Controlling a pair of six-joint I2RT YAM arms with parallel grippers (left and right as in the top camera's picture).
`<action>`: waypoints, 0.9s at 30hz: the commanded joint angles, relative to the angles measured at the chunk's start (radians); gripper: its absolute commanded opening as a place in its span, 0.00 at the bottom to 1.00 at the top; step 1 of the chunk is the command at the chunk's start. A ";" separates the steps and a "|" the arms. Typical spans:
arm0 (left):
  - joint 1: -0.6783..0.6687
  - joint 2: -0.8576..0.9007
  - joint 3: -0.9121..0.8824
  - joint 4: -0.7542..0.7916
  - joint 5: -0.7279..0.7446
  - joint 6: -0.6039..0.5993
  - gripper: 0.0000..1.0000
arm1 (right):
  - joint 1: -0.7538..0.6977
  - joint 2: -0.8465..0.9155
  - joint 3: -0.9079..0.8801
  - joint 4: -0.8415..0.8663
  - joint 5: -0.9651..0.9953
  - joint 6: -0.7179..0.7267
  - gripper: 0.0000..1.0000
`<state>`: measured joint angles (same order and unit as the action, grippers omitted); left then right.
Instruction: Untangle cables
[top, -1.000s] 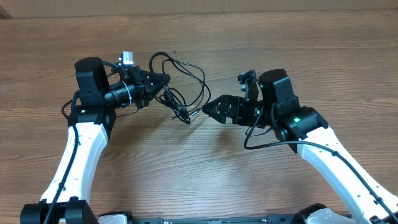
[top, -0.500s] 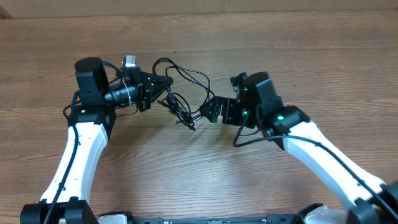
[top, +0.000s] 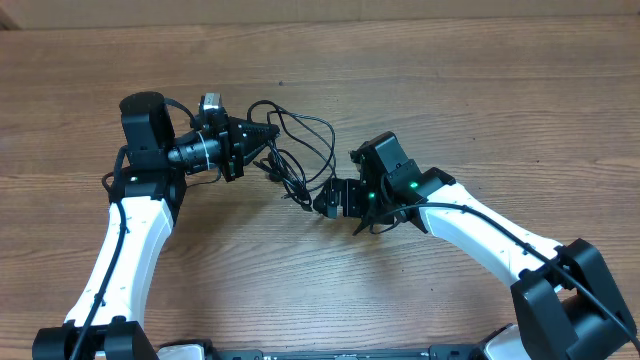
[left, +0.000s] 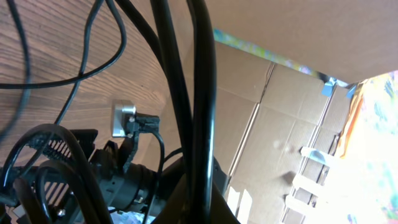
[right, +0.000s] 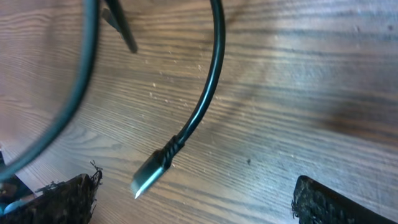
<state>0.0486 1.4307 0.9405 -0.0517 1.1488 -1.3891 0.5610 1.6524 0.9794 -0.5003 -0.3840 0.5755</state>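
My R arm has swung in toward centre since a sec ago, so my right gripper (top: 325, 200) now sits just beside the low end of the cables (top: 300, 150), jaws spread wide w/ nothing in them. A silver-tipped plug (right: 149, 175) hangs in the air (top: 450, 90) between its fingers (right: 62, 199). The cables hang over mid-table as a loose tangle, upper-left end clenched in my left gripper (top: 268, 133); which strand, prob. can't say, wrist view too close.
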 joint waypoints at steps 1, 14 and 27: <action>0.011 -0.011 0.012 0.008 0.026 -0.026 0.04 | 0.001 0.000 0.003 -0.011 0.017 0.000 1.00; 0.011 -0.011 0.012 0.008 0.028 0.010 0.04 | -0.008 0.000 0.003 0.081 -0.019 0.049 0.99; 0.011 -0.011 0.012 0.003 -0.051 0.193 0.04 | -0.080 0.000 0.003 0.132 -0.020 0.161 0.99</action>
<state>0.0486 1.4307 0.9405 -0.0521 1.1309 -1.2518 0.4908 1.6524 0.9794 -0.3691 -0.4034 0.7143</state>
